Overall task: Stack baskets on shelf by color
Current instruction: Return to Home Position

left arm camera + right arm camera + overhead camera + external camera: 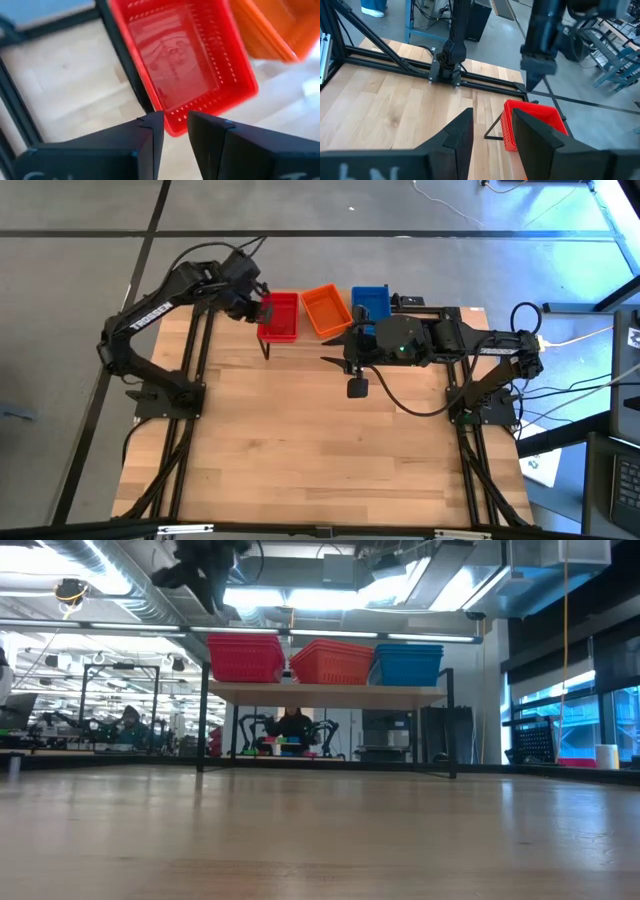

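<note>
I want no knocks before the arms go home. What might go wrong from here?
1. The left gripper hangs, fingers slightly apart, right at the red stack's rim; retreating low, it might catch that rim and drag the stack off the shelf.
2. The right gripper hangs in front of and well above the orange stack, which lies skewed; a low swing might nudge it.
</note>
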